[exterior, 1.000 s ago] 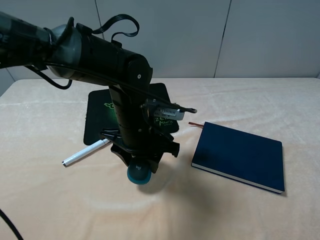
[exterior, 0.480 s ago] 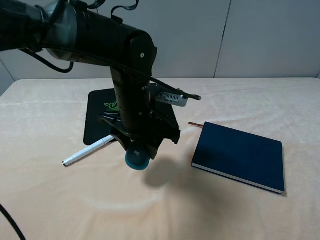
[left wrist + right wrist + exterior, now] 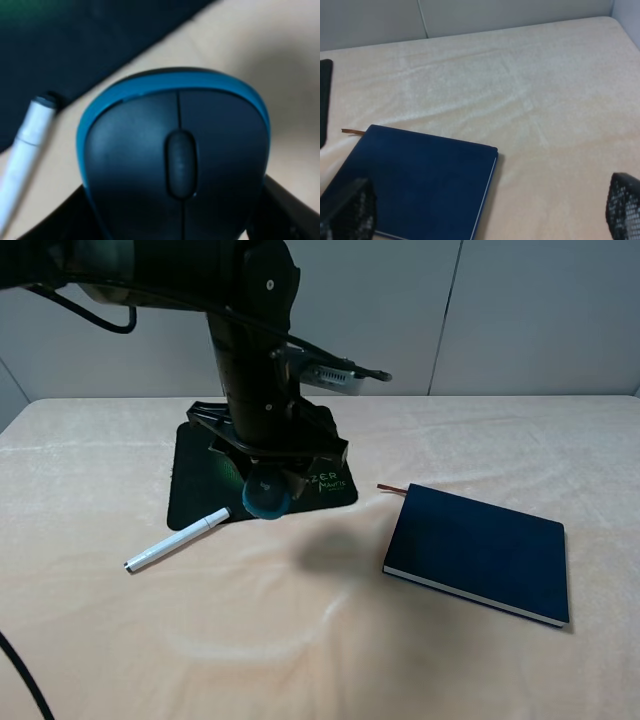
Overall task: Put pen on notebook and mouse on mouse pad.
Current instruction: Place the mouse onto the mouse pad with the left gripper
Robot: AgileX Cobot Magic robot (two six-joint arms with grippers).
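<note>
My left gripper (image 3: 265, 488) is shut on the mouse (image 3: 266, 500), a dark grey one with teal sides, and holds it in the air over the front edge of the black mouse pad (image 3: 192, 492). The left wrist view shows the mouse (image 3: 175, 155) filling the frame between the dark fingers (image 3: 282, 212), with the mouse pad (image 3: 75, 45) and the pen's tip (image 3: 25, 150) below. The white pen (image 3: 178, 539) lies on the table, its tip touching the pad's front edge. To the right lies the navy notebook (image 3: 480, 550), closed. My right gripper (image 3: 485, 202) hovers open above the notebook (image 3: 420, 180).
A cream cloth covers the table (image 3: 330, 660). The notebook's reddish ribbon (image 3: 391, 488) sticks out toward the mouse pad. A grey panelled wall (image 3: 520, 310) stands behind the table. The left arm's bulk (image 3: 250, 350) towers over the pad.
The left arm has risen and carried the mouse away from the table's front, from the bare cloth to above the mouse pad's front edge. Pen and notebook have not moved.
</note>
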